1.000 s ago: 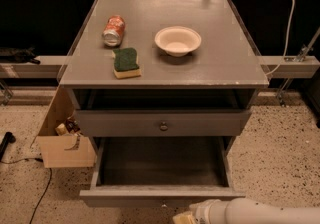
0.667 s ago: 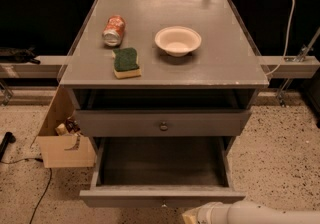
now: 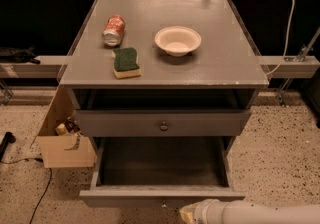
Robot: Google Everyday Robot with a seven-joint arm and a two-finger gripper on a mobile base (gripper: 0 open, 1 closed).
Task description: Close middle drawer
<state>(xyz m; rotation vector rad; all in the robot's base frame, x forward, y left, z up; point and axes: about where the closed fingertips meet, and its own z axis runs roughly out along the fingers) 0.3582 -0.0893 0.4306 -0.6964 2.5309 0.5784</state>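
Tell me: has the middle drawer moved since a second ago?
No. The middle drawer juts as far past the cabinet top as before; the gripper is at the picture's bottom edge, in front of it.

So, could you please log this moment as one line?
middle drawer: pulled out, looks empty, not yet closed | gripper: low, at drawer front, right of centre | contact: cannot tell

Dim light, seemingly overhead; the bowl on the cabinet top shows palest.

Speckled floor (image 3: 280,158) is seen under grey cabinet (image 3: 165,63); cardboard box (image 3: 62,150) is set beside it. Gripper (image 3: 187,214) is seen at bottom edge.
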